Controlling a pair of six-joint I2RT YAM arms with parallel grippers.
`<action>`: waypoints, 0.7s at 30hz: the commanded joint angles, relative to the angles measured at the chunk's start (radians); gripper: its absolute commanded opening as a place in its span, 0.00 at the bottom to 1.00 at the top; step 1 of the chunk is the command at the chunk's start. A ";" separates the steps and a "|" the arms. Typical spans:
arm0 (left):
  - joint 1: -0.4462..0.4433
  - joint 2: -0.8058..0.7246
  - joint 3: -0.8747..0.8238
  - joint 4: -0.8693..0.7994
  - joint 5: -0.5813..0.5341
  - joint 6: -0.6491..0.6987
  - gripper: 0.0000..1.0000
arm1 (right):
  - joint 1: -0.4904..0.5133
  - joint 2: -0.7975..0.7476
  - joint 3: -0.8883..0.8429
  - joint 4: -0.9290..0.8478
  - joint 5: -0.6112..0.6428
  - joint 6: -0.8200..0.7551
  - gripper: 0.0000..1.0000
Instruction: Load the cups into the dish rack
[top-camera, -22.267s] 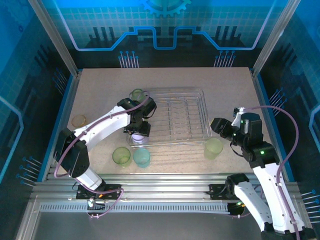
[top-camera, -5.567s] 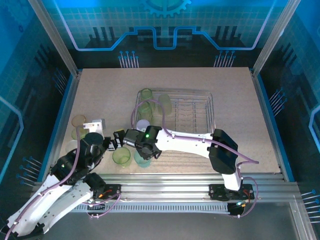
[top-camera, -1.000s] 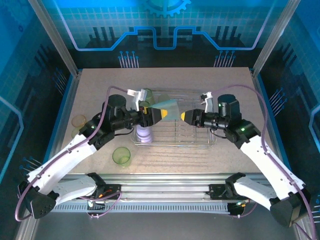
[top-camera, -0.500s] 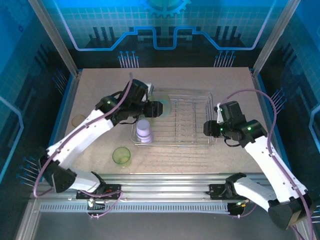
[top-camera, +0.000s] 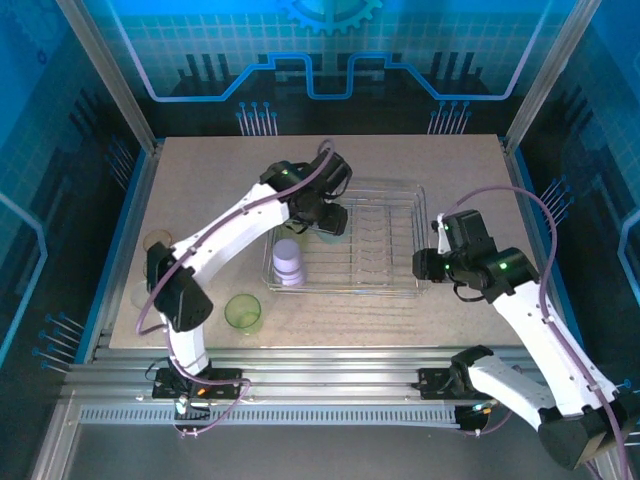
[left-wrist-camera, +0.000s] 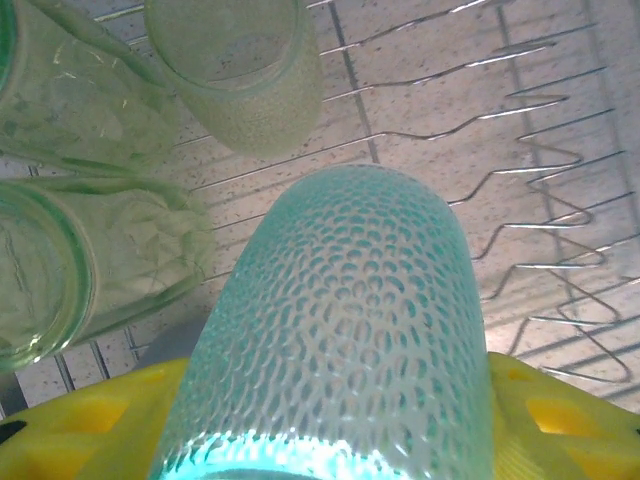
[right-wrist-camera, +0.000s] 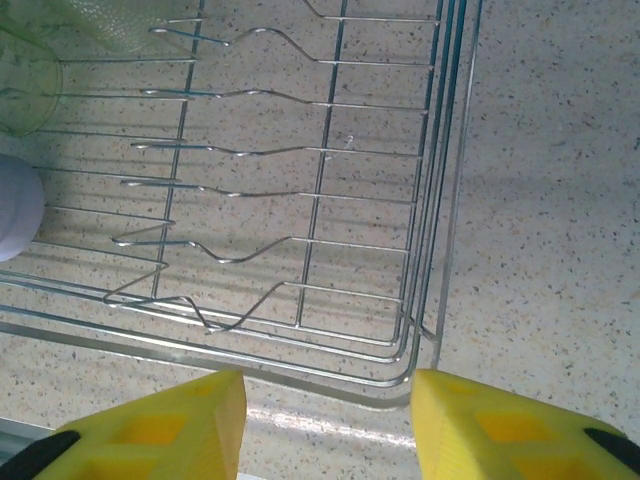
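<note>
The left pincer (left-wrist-camera: 322, 425) has carried the teal cup (left-wrist-camera: 340, 320) further over the dish rack (right-wrist-camera: 432, 200) and grips it above yellow-green cups (left-wrist-camera: 90, 260) lying inside. The right pincer (right-wrist-camera: 328, 420) hangs wide and empty at the rack's near right corner.

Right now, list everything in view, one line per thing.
rack: one, silver wire, mid-table
green cups: three, yellow-green, in the rack beside the teal cup
lavender cup: one, pale lavender, in the rack's near left corner
teal cup: one, teal, held over the rack
loose green cup: one, yellow-green, on the table in front of the rack
tan cup: one, pale tan, near the table's left edge
table: one, speckled beige
left tool: one, yellow fingers, shut on the teal cup
right tool: one, yellow fingers, open and empty over the rack's near right corner
</note>
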 joint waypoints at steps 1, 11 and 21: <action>-0.006 0.060 0.074 -0.104 -0.058 0.032 0.16 | -0.015 -0.020 -0.015 -0.043 0.008 -0.015 0.47; -0.008 0.161 0.112 -0.096 -0.086 0.072 0.20 | -0.017 -0.022 -0.011 -0.041 0.009 -0.017 0.47; -0.007 0.237 0.141 -0.090 -0.100 0.115 0.29 | -0.017 -0.005 -0.010 -0.015 0.012 -0.006 0.46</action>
